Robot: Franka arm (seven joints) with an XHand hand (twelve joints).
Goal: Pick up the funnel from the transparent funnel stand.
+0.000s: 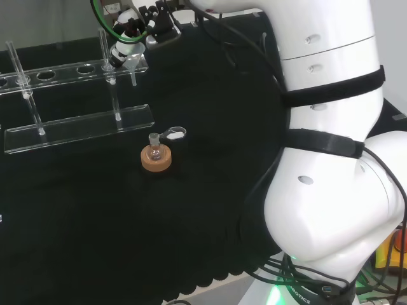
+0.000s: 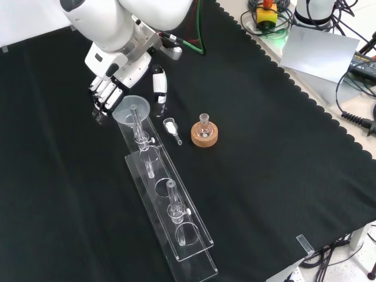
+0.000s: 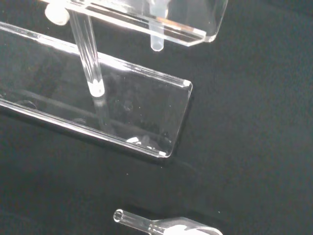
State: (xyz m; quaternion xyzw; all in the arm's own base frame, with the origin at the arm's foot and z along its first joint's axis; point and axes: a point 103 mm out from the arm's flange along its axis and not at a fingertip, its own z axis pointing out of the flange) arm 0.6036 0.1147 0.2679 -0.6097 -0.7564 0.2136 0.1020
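Black cloth covers the bench, on which the transparent funnel stand is set lengthwise. The funnel is still seated in the stand's end hole, its stem hanging through the upper plate. The hand is placed at the funnel's rim; its open fingers do not pinch it. Lifting remains undone. A small flask on a cork ring stands nearby.

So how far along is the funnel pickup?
Done: the hand has reached the end of the transparent funnel stand, beside the funnel. In hand: closing in; its fingers look open next to the rim, holding nothing that I can see. Left: grasp the funnel, which sits in the stand, and lift it out.
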